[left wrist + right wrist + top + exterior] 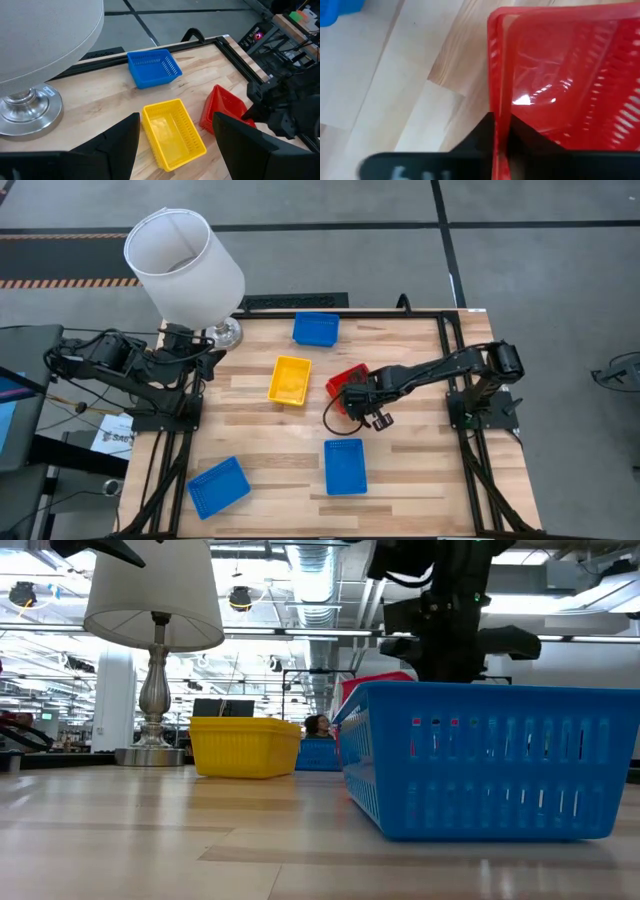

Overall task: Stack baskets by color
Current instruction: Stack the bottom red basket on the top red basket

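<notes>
A red basket sits tilted at the middle right of the table, with my right gripper shut on its wall. To its left a yellow basket rests flat on its bottom. One blue basket stands at the far edge, another near the front, and a third at the front left. My left gripper hangs open at the table's far left, beside the lamp and left of the yellow basket, with nothing between its fingers. My right gripper pinches one side wall of the red basket just below the rim, with one finger inside the basket and one outside. The fingers come from above, slanting steeply down. The basket is tipped up on the held side, and its opposite side is low by the table.
A white lampshade on a silver base stands at the far left corner. A black frame rail runs along the table's right and far edges. Bare wood lies between the yellow basket and the front blue baskets.
</notes>
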